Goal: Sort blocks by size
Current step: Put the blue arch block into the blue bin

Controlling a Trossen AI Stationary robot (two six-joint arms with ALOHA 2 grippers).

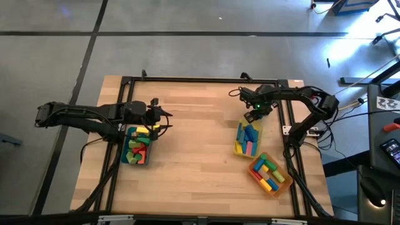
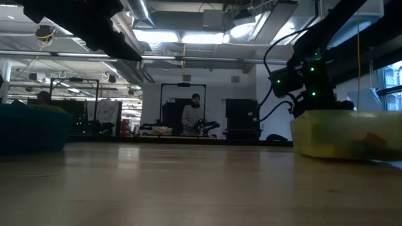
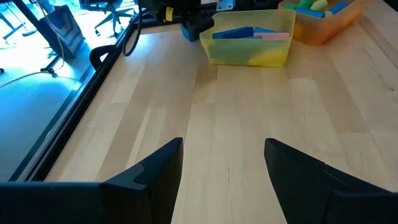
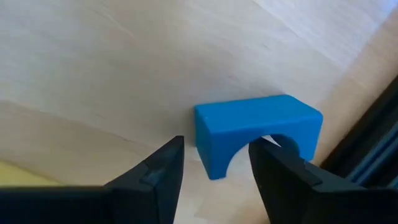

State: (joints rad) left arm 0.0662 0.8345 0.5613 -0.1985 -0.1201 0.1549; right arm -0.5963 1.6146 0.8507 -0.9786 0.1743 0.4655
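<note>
We start at the right claw (image 4: 214,171). Its two dark fingers stand partly spread, with a gap between them; they pinch nothing. Directly ahead of that gap lies the blue arch block (image 4: 255,134), flat on the counter (image 4: 93,74) with its arch opening turned toward the claw. One finger sits just beside the block's near leg and the other just beside the hollow. We cannot tell whether either finger touches the block.

The block's long axis runs along the line of the fingers, not across it. We judge that the claw must straddle the short width of the block, or one leg of it, to close squarely.

In the high view the right claw (image 1: 256,111) hangs just beyond the far end of the yellow tray (image 1: 237,149), which already holds blue and pink blocks. The orange tray (image 1: 284,183) lies near it, toward the front right corner of the counter. The black frame rail (image 4: 373,149) runs close behind the block, so room on that side is tight; the open counter lies on the tray side.

The left claw (image 3: 224,165) waits partly open over bare wood beside the teal tray (image 1: 127,134), well apart from the arch. The right arm is plainly the nearer.
</note>
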